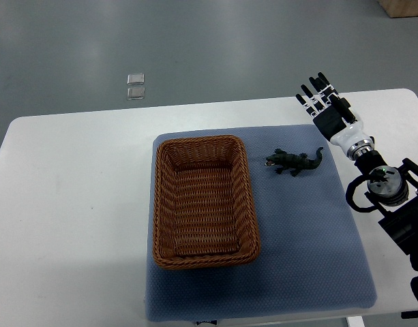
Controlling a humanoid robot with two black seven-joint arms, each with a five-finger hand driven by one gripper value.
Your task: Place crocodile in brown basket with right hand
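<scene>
The crocodile [294, 162] lies just right of the brown basket [204, 200], apart from it. Beyond the crocodile, the right hand [324, 103] hovers, fingers spread, empty; its arm is cut off at the right edge.

Right arm [393, 194] cropped at edge, two floor squares [136, 87] indistinct

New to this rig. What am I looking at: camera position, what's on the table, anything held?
One camera looks steeply down from the robot's own side. The right robot hand, on its arm from the right edge, is open above the far edge of the white table, holding nothing. A blue mat carries a brown basket and, to its right, a toy crocodile, touching neither basket nor hand. No other arm shows.
</scene>
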